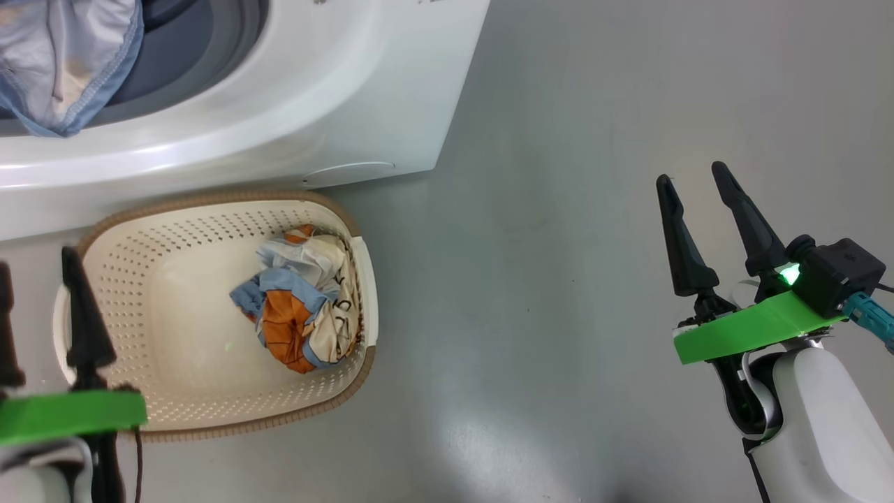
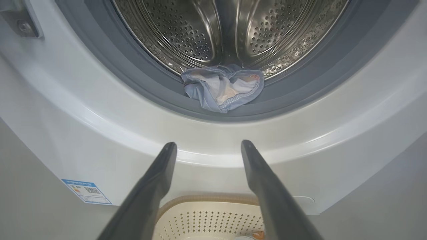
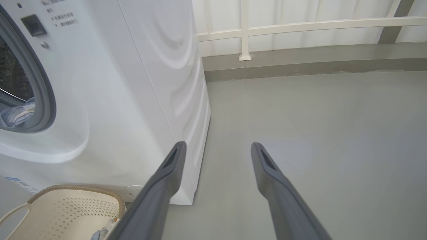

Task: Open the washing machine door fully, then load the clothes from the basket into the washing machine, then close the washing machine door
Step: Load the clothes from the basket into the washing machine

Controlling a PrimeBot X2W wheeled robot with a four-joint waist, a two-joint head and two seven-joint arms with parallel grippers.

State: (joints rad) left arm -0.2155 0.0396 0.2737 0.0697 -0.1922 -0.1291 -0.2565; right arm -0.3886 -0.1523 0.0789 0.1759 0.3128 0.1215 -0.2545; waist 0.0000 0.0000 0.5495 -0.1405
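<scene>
Two tools, head view: my left tool (image 1: 35, 260), spread, stands at the edge of the cream perforated plastic basket (image 1: 140, 279), which holds a crumpled cream, blue and orange garment (image 1: 300, 300). My right tool (image 1: 691, 175), spread, hangs above grey floor (image 1: 559, 279). Left wrist view: a light blue garment (image 2: 222, 87) lies across the grey rubber gasket (image 2: 133, 80) of the white front-loading washing machine (image 2: 100, 133). Right wrist view: spread fingers empty, beside the machine.

Smooth grey floor (image 3: 317, 110); pale wall (image 3: 300, 13) with white railing (image 3: 245, 30).
</scene>
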